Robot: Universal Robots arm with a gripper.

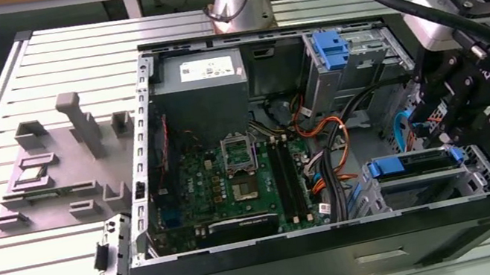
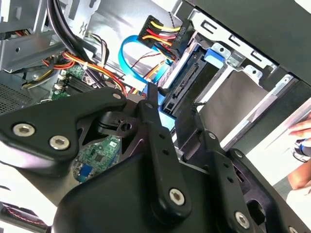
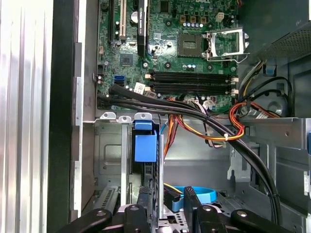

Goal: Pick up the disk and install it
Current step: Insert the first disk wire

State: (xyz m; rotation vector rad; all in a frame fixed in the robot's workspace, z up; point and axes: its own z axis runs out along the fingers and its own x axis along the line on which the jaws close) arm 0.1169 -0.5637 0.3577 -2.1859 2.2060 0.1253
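Your gripper [image 3: 163,206]: fingers apart, not gripping the disk [image 3: 154,189], inside the open computer case [image 1: 344,241]. Disk: down in the grey drive cage [image 3: 109,160] by the case wall, blue carrier tab [image 3: 146,145] about level with the cage top. Pick-up done; seating looks finished.

Gripper [image 1: 463,115] sits low inside the open computer case [image 1: 343,237], at the exterior view's right. Drive cage [image 1: 424,178] stands just beside it, toward the case's front wall. In the first wrist view the disk [image 3: 154,194] stands on edge in the cage slot beyond the parted fingers [image 3: 146,204], tight against the cage wall [image 3: 109,160]. A bundle of black cables [image 3: 194,114] crosses above; orange wires [image 3: 233,126] and a blue cable [image 3: 197,194] crowd the other side. Motherboard [image 1: 232,177] area lies open.
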